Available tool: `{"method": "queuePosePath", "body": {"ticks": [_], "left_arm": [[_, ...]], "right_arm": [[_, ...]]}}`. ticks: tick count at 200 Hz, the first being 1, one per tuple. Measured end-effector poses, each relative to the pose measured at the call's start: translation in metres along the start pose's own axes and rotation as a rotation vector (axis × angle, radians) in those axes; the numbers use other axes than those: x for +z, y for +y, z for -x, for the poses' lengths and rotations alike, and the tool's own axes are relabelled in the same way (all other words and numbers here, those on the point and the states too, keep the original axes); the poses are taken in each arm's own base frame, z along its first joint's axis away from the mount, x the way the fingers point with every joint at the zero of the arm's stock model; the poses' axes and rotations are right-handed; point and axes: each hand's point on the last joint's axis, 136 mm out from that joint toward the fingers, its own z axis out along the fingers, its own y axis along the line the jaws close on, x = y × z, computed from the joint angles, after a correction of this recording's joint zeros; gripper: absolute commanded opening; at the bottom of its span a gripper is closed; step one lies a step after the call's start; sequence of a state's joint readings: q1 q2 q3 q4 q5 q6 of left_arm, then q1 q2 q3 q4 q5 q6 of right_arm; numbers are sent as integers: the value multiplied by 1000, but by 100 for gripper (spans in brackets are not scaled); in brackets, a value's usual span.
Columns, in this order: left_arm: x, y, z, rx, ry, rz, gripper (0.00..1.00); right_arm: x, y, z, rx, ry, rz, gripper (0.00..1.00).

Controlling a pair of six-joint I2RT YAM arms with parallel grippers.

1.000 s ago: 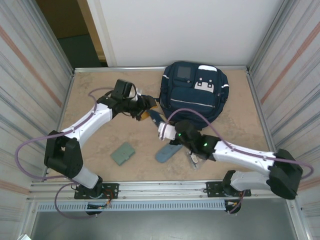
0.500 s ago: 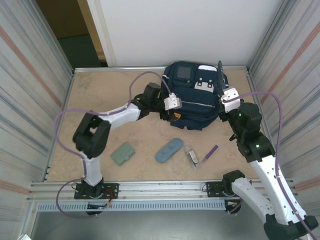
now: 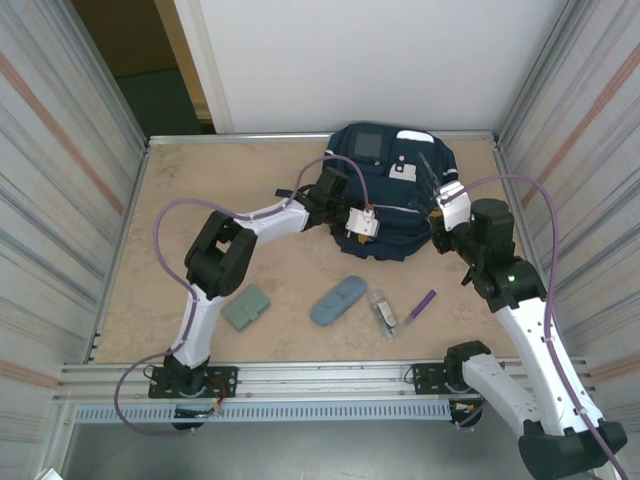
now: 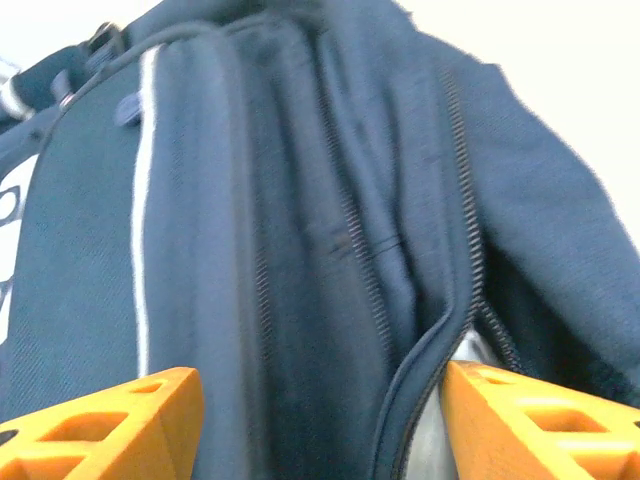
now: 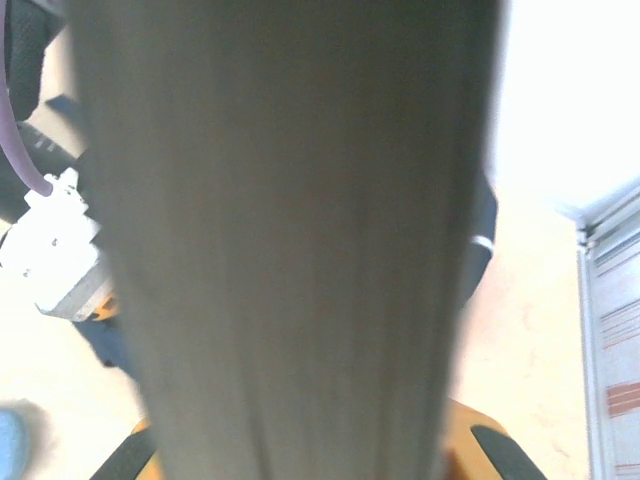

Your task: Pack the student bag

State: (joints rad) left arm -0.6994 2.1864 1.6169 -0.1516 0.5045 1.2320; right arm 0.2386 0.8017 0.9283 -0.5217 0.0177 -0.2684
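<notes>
since the earlier frame the left fingers (image 4: 100, 425) had slid from the student bag's (image 3: 385, 175) left flank to its near edge. the right fingers (image 3: 437, 213) had brought the thin dark flat item (image 3: 430, 176) higher over the bag's right side. the left fingers stood apart, astride the bag's open zip. the right fingers were clamped on the flat item, which blocked most of the right wrist view. a grey-green wallet (image 3: 246, 307), a blue-grey oval case (image 3: 338, 300), a small clear item (image 3: 384, 312) and a purple pen (image 3: 423, 304) lay in a row toward the near edge of the bench (image 3: 200, 200). the bag lay against the far edge, right of its middle, front panel up, its long axis running far to near.
</notes>
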Motion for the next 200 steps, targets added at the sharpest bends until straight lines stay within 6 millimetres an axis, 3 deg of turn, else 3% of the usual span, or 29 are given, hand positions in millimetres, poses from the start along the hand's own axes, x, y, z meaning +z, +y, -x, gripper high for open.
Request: {"method": "queuePosePath", "body": {"ticks": [27, 42, 48, 74, 92, 119, 138, 160, 185, 200], "left_arm": [[2, -9, 8, 18, -18, -47, 65], [4, -9, 10, 24, -12, -59, 57], [6, -10, 10, 20, -2, -60, 51], [21, -5, 6, -9, 64, -48, 0], [28, -2, 4, -48, 99, -44, 0], [20, 8, 11, -140, 125, -6, 0], [-2, 24, 20, -209, 145, 69, 0], [-47, 58, 39, -259, 147, 219, 0], [-109, 108, 63, -307, 96, 404, 0], [-135, 131, 68, -321, 88, 484, 0]], "right_arm": [[0, 4, -3, 3, 29, 31, 0], [-1, 6, -4, 5, 36, 45, 0], [-1, 6, -5, 6, 38, 47, 0], [-2, 6, -7, 11, 48, 50, 1], [-3, 6, -7, 13, 54, 50, 1], [-9, 6, -11, 3, 62, 49, 0], [-20, 5, -9, -4, 39, 43, 0], [-37, 10, -6, -27, -2, 60, 0], [-59, 28, -9, -87, -3, 166, 0], [-74, 44, -10, -142, -3, 266, 0]]}}
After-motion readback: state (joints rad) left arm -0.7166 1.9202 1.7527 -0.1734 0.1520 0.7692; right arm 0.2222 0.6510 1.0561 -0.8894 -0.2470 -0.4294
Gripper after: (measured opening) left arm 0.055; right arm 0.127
